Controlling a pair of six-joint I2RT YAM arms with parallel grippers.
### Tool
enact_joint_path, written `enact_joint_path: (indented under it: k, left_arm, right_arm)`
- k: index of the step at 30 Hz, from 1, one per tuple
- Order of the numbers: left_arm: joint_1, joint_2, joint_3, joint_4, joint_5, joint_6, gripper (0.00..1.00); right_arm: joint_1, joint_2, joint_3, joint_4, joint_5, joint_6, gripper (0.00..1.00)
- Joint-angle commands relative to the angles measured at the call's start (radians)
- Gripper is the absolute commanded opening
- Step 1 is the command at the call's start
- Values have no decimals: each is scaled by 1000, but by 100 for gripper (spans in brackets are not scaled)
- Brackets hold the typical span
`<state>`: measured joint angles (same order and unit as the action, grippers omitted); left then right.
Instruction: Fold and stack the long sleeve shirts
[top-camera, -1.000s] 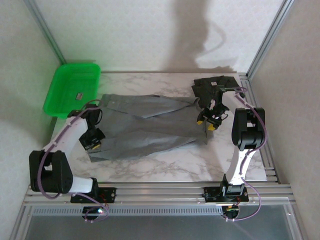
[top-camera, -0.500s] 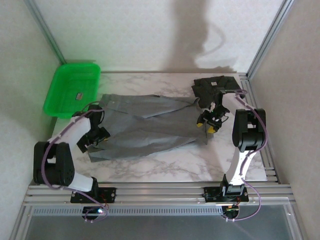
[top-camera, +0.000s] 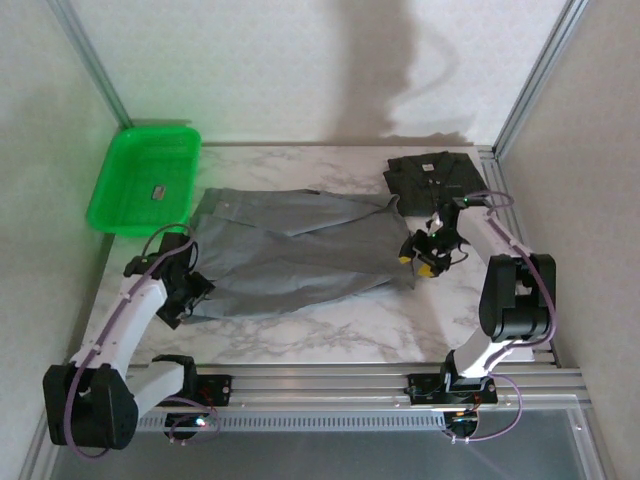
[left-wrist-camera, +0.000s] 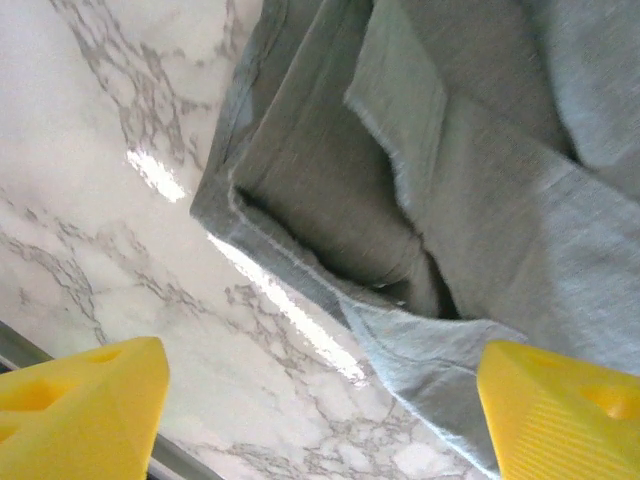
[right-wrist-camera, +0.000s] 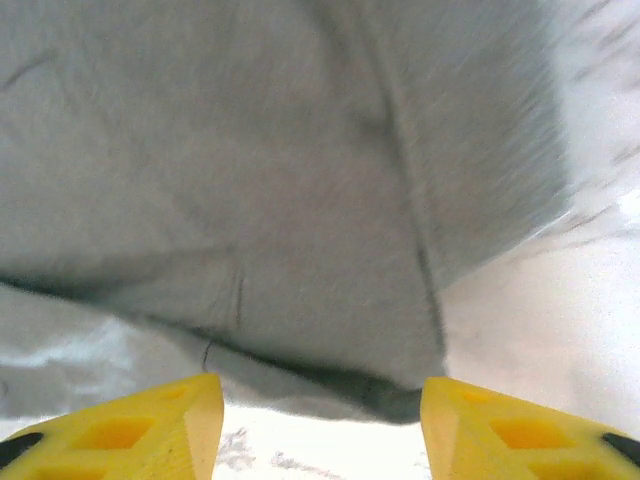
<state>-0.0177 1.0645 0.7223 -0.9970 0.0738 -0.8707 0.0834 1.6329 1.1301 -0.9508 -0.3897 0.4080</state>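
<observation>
Fingers (left-wrist-camera: 85, 405) of the left gripper (left-wrist-camera: 320, 400) stand wide apart and released, nothing between them. They hover just off the near left corner of a soft cloth button-up collared shirt in plain medium grey (top-camera: 300, 250), spread flat. In the left wrist view that corner is a stack of layered edges: a folded hem, a raw edge over it and a shadowed pocket between the layers. Bare marble lies on the outer side of the hem.

The right gripper (top-camera: 425, 258) is also unclenched, its yellow fingers (right-wrist-camera: 120, 425) parted with only cloth edge and marble ahead. It sits at the grey shirt's near right corner. There a seam runs to the hem, though the right wrist view is blurred.

Outward from the grey shirt, the white marble table top (top-camera: 330, 325) gives a broad bare strip along the near hem. A narrower strip lies along the far edge, and there is free surface past the right end.

A darker charcoal shirt (top-camera: 435, 175), cloth, collared and folded into a compact rectangle, lies just beyond the grey shirt's far right corner. Whether they touch I cannot tell.

A bright green rectangular plastic tray (top-camera: 135, 165) sits off the grey shirt's far left corner.
</observation>
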Motion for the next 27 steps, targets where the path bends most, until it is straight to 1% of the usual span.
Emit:
enact_joint_path:
  k: [1, 4, 8, 12, 17, 19, 22, 25, 27]
  left_arm:
    - [1, -26, -48, -13, 45, -46, 75]
    - [1, -52, -78, -5, 54, -61, 73]
    - [1, -70, -105, 3, 58, -67, 72]
    - [1, -58, -154, 45, 52, -69, 73]
    - [1, -3, -217, 141, 41, -78, 76]
    - [1, 35, -251, 184, 45, -81, 79]
    - [1, 58, -259, 202, 8, -96, 88]
    - [1, 78, -269, 224, 7, -98, 89]
    - [1, 80, -277, 231, 12, -98, 89]
  right_arm:
    - [58, -15, -48, 15, -104, -21, 53]
    - [78, 0, -72, 23, -58, -10, 47]
    - [78, 26, -94, 65, -24, 12, 45]
    - [79, 60, -104, 71, 17, 5, 41]
    - [52, 62, -126, 65, 86, 14, 40]
    - [38, 91, -118, 60, 125, 18, 40]
    - [26, 132, -97, 69, 150, 30, 40]
    - [26, 182, -72, 86, 150, 40, 40]
    - [26, 207, -58, 87, 176, 45, 40]
